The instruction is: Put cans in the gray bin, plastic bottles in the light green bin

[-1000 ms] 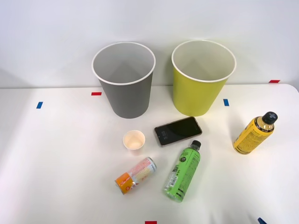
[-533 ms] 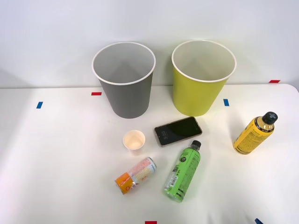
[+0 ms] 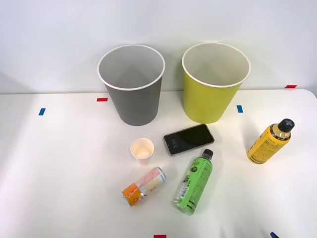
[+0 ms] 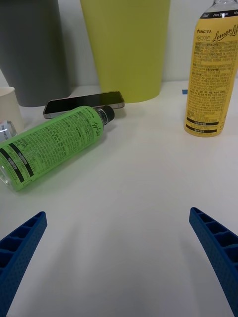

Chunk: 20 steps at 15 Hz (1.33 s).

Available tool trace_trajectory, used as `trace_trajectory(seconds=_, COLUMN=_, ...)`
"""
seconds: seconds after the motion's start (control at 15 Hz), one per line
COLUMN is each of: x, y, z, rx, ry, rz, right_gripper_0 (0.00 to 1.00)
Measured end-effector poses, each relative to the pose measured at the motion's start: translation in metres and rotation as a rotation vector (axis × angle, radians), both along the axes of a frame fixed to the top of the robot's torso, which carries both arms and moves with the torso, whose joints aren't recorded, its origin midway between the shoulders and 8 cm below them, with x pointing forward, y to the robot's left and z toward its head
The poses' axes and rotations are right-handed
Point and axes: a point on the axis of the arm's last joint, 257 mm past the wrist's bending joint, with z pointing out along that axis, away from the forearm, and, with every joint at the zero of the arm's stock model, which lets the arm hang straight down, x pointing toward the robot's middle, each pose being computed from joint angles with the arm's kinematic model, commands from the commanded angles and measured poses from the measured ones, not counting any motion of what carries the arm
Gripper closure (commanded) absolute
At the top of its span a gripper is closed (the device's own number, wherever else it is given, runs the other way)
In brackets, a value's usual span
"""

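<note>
Green bottle (image 4: 52,146) before open end effector (image 4: 119,257)

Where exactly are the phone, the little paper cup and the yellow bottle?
Phone (image 3: 188,139), front view: middle of its dark screen.
Paper cup (image 3: 142,148), front view: its open mouth.
Yellow bottle (image 4: 209,81), right wrist view: printed label on its upright body.

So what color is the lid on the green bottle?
Black. The green bottle's cap shows best in the right wrist view.

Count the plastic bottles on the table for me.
2. The green bottle lies on its side below the phone, beside the can. The yellow bottle stands upright near the table's right edge, right of the green bin.
</note>
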Motion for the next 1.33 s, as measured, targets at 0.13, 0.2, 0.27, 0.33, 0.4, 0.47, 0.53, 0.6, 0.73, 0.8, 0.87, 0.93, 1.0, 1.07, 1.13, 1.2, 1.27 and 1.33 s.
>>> trace_trajectory(seconds=0.13, x=0.0000, y=0.0000, z=0.0000, rx=0.000, ry=0.000, rz=0.000, right_gripper_0=0.00)
trace_trajectory(seconds=0.2, x=0.0000, y=0.0000, z=0.0000, rx=0.000, ry=0.000, rz=0.000, right_gripper_0=0.00)
trace_trajectory(seconds=0.27, x=0.0000, y=0.0000, z=0.0000, rx=0.000, ry=0.000, rz=0.000, right_gripper_0=0.00)
trace_trajectory(seconds=0.33, x=0.0000, y=0.0000, z=0.0000, rx=0.000, ry=0.000, rz=0.000, right_gripper_0=0.00)
trace_trajectory(seconds=0.4, x=0.0000, y=0.0000, z=0.0000, rx=0.000, ry=0.000, rz=0.000, right_gripper_0=0.00)
trace_trajectory(seconds=0.47, x=0.0000, y=0.0000, z=0.0000, rx=0.000, ry=0.000, rz=0.000, right_gripper_0=0.00)
trace_trajectory(seconds=0.53, x=0.0000, y=0.0000, z=0.0000, rx=0.000, ry=0.000, rz=0.000, right_gripper_0=0.00)
trace_trajectory(seconds=0.6, x=0.0000, y=0.0000, z=0.0000, rx=0.000, ry=0.000, rz=0.000, right_gripper_0=0.00)
trace_trajectory(seconds=0.73, x=0.0000, y=0.0000, z=0.0000, rx=0.000, ry=0.000, rz=0.000, right_gripper_0=0.00)
trace_trajectory(seconds=0.8, x=0.0000, y=0.0000, z=0.0000, rx=0.000, ry=0.000, rz=0.000, right_gripper_0=0.00)
trace_trajectory(seconds=0.87, x=0.0000, y=0.0000, z=0.0000, rx=0.000, ry=0.000, rz=0.000, right_gripper_0=0.00)
trace_trajectory(seconds=0.93, x=0.0000, y=0.0000, z=0.0000, rx=0.000, ry=0.000, rz=0.000, right_gripper_0=0.00)
trace_trajectory(seconds=1.0, x=0.0000, y=0.0000, z=0.0000, rx=0.000, ry=0.000, rz=0.000, right_gripper_0=0.00)
trace_trajectory(seconds=1.07, x=0.0000, y=0.0000, z=0.0000, rx=0.000, ry=0.000, rz=0.000, right_gripper_0=0.00)
trace_trajectory(seconds=1.13, x=0.0000, y=0.0000, z=0.0000, rx=0.000, ry=0.000, rz=0.000, right_gripper_0=0.00)
trace_trajectory(seconds=1.2, x=0.0000, y=0.0000, z=0.0000, rx=0.000, ry=0.000, rz=0.000, right_gripper_0=0.00)
trace_trajectory(seconds=1.27, x=0.0000, y=0.0000, z=0.0000, rx=0.000, ry=0.000, rz=0.000, right_gripper_0=0.00)
trace_trajectory(seconds=1.33, x=0.0000, y=0.0000, z=0.0000, rx=0.000, ry=0.000, rz=0.000, right_gripper_0=0.00)
